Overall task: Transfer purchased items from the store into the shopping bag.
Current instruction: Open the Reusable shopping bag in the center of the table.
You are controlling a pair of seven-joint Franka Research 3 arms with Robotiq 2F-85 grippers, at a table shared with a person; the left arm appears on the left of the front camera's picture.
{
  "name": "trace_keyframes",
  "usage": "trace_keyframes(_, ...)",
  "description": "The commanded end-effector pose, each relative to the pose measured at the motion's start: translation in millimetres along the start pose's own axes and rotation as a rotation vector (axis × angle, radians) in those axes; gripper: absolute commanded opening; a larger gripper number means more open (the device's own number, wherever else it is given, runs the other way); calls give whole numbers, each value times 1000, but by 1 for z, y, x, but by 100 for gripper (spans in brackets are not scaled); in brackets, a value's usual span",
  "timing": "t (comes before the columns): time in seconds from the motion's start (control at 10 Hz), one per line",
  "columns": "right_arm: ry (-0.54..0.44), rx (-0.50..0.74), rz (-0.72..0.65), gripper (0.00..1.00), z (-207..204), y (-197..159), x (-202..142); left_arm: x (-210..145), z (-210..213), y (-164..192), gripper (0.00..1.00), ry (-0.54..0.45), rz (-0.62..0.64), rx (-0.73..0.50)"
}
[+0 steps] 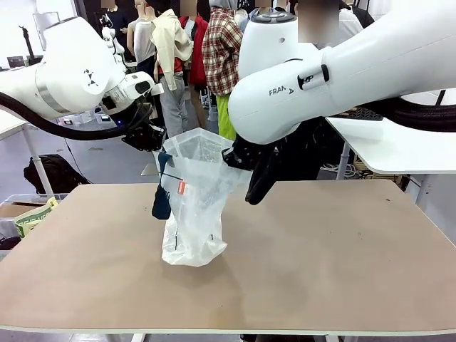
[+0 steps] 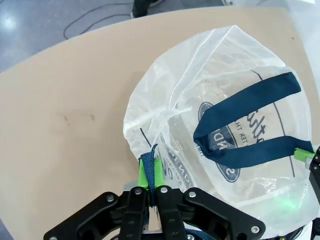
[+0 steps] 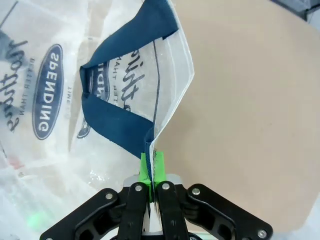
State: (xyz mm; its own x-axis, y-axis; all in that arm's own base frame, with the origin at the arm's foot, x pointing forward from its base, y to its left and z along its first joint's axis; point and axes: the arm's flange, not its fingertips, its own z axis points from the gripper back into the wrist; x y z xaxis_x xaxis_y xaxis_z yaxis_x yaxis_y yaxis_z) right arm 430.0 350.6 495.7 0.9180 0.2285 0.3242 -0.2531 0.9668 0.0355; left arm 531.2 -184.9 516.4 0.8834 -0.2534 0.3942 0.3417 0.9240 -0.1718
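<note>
Bag (image 1: 192, 206): centre of the frame, base on the table (image 1: 342, 249), mouth held up and spread between both arms. Red label (image 1: 182, 187) shows through its left wall; contents otherwise unclear.
Left gripper (image 2: 150, 172): pads pinched together on the bag's dark rim trim.
Right gripper (image 3: 153, 165): pinched likewise on the opposite rim.
Risk: thin crinkly film may slide out of either pinch, collapsing the mouth. Pulling the arms further apart could tear the rim or tip the bag.
</note>
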Motion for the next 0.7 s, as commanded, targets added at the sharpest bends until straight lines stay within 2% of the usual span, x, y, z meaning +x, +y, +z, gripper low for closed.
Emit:
trace_keyframes(0.0,16,-44,8,0,-8,-1,2,-14,3,6,0,-7,-26,8)
trace_keyframes(0.2,19,-70,12,0,-12,-3,4,-25,-1,7,0,-22,-11,4)
trace_keyframes(0.3,13,-19,11,0,-9,0,-1,-8,-3,1,0,10,-5,4)
trace_keyframes(0.6,13,-19,11,0,-9,0,-1,-8,-3,1,0,10,-5,4)
